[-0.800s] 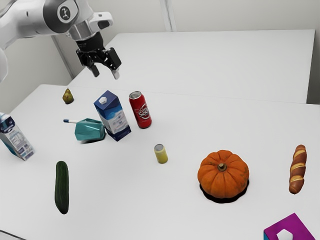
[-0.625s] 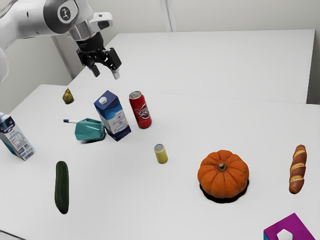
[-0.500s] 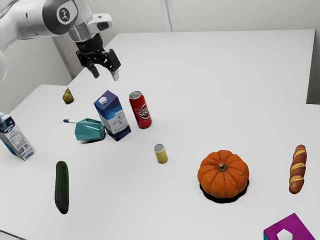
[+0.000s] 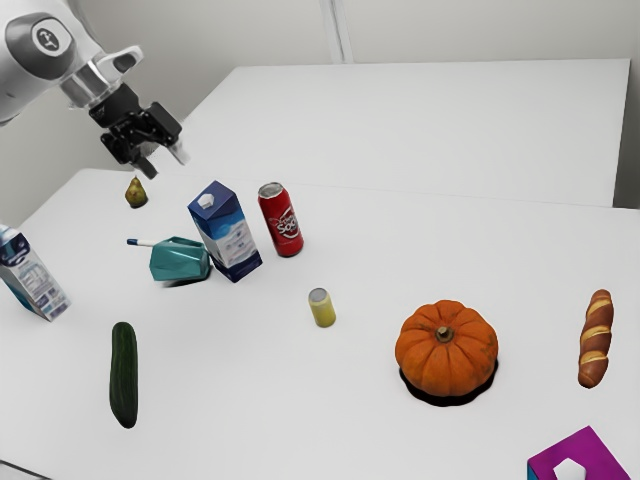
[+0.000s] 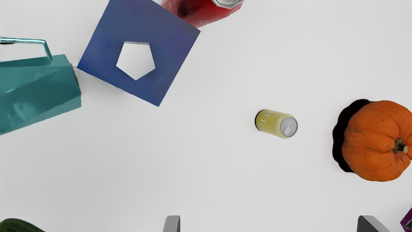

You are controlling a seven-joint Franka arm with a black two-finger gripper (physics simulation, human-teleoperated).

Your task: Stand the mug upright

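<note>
Mug (image 5: 38, 90) lies tipped, partly cut off in the wrist view.

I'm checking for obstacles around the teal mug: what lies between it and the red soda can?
The blue carton stands between the teal mug and the red soda can, as both the exterior and wrist views show.

White table (image 4: 250, 400), loaded as follows. Mug (image 4: 178, 262): on its side, close beside the blue carton (image 4: 225, 236), which stands upright next to the upright red can (image 4: 281, 222). Pear (image 4: 136, 194): near the mug. At the exterior view's left, a white carton (image 4: 36, 278), upright, and a cucumber (image 4: 124, 375), lying flat. Yellow can (image 4: 322, 308): upright, between mug and pumpkin (image 4: 446, 350). At the exterior view's right, bread (image 4: 595, 340) and a purple carton (image 4: 590, 452), partly in view.
</note>
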